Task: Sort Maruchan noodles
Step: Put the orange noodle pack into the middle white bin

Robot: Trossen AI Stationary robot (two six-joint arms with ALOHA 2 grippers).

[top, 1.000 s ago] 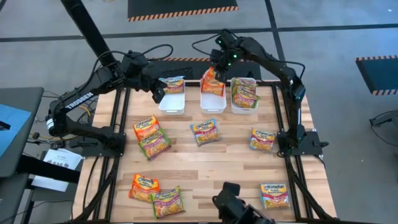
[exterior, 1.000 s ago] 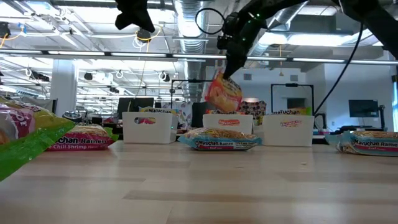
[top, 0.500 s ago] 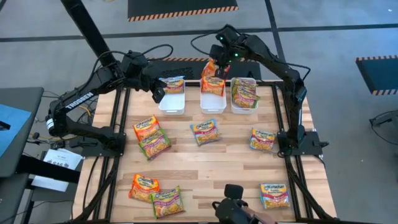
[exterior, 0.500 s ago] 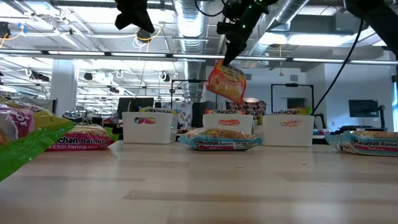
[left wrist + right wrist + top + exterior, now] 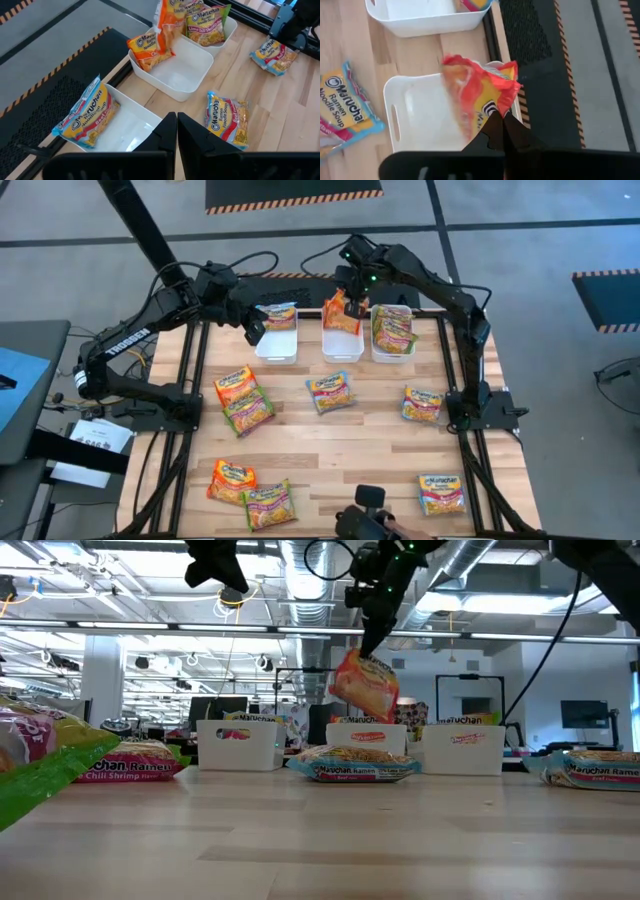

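Three white rectangular plastic bins stood in a row at the far edge of the pale wooden slatted table (image 5: 370, 450). The right wrist view showed the right gripper (image 5: 501, 131) pinching a corner of the orange-red plastic ramen packet (image 5: 477, 97), which hung above the middle bin (image 5: 422, 122). From table height that packet dangled in the air, with an open office of ceiling ducts and monitors behind. The left gripper (image 5: 176, 131), its fingers pressed together, hovered over the left bin (image 5: 276, 340), where one blue-edged packet (image 5: 279, 316) leaned on the wall. The right bin (image 5: 392, 340) held green-edged packets (image 5: 393, 328). Seven loose packets lay scattered across the wood, the nearest a blue-edged one (image 5: 331, 392).
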